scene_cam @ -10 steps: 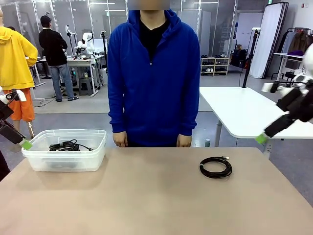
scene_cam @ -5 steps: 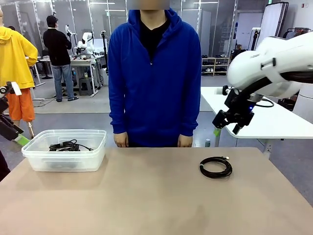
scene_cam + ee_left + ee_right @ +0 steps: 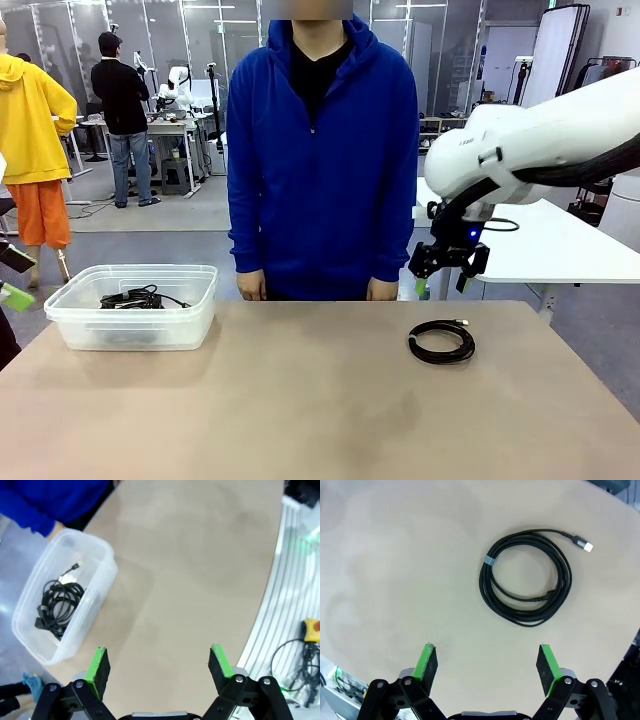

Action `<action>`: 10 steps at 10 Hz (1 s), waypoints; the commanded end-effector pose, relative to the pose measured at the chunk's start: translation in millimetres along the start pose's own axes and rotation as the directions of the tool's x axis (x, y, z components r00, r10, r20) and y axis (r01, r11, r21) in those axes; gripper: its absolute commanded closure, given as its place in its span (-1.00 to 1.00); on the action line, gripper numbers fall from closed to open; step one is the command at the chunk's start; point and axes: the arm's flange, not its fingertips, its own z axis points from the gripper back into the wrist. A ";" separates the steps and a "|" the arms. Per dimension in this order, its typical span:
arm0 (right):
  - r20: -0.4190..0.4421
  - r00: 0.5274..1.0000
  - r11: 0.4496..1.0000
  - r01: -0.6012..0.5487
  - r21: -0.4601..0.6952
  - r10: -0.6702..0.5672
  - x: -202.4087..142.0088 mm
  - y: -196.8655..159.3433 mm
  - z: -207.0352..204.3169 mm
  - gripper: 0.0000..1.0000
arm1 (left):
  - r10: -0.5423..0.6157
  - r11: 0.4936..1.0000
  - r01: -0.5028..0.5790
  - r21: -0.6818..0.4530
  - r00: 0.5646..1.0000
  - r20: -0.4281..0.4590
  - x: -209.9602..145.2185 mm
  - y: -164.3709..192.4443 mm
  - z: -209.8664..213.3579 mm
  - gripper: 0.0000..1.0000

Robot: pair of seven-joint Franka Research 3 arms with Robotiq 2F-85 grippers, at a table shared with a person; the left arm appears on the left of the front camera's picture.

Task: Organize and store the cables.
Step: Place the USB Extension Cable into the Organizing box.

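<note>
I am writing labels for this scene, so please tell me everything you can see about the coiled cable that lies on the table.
The cable is a thin black cord wound into a flat round coil of several loops. A small pale band holds the loops together at one side. One end sticks out of the coil and ends in a slim silver plug; the other end lies inside the loops. It rests flat on the tan table, on the robot's right half. Nothing else touches it; the open right gripper hangs above it.
</note>
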 end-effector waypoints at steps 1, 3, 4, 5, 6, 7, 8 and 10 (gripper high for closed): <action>0.014 0.991 0.987 0.133 -0.086 -0.132 24.4 5.0 -22.0 -1.00 | -0.058 0.998 0.058 0.023 0.998 -0.001 -10.9 -5.6 -6.4 -1.00; 0.070 0.974 0.958 0.224 -0.180 -0.214 31.2 11.8 -59.1 -1.00 | -0.024 1.000 0.024 0.005 1.000 0.002 -2.9 -7.8 0.6 -1.00; 0.073 0.974 0.958 0.225 -0.176 -0.215 35.2 14.6 -77.8 -1.00 | -0.024 1.000 0.024 0.005 1.000 0.002 -2.9 -7.8 0.6 -1.00; 0.096 0.968 0.956 0.244 -0.162 -0.231 39.9 17.2 -92.7 -1.00 | -0.024 1.000 0.024 0.005 1.000 0.002 -2.9 -7.8 0.6 -1.00; 0.125 0.957 0.947 0.279 -0.158 -0.261 47.0 21.8 -107.5 -1.00 | -0.024 1.000 0.024 0.005 1.000 0.002 -2.9 -7.8 0.6 -1.00; 0.124 0.951 0.940 0.300 -0.162 -0.282 50.9 22.7 -119.0 -1.00 | -0.024 1.000 0.024 0.005 1.000 0.002 -2.9 -7.8 0.6 -1.00; 0.118 0.951 0.943 0.301 -0.139 -0.286 54.6 21.6 -124.0 -1.00 | -0.024 1.000 0.024 0.005 1.000 0.002 -2.9 -7.8 0.6 -1.00; 0.119 0.948 0.942 0.311 -0.128 -0.296 59.3 20.6 -130.8 -1.00 | -0.024 1.000 0.024 0.005 1.000 0.002 -2.9 -7.8 0.6 -1.00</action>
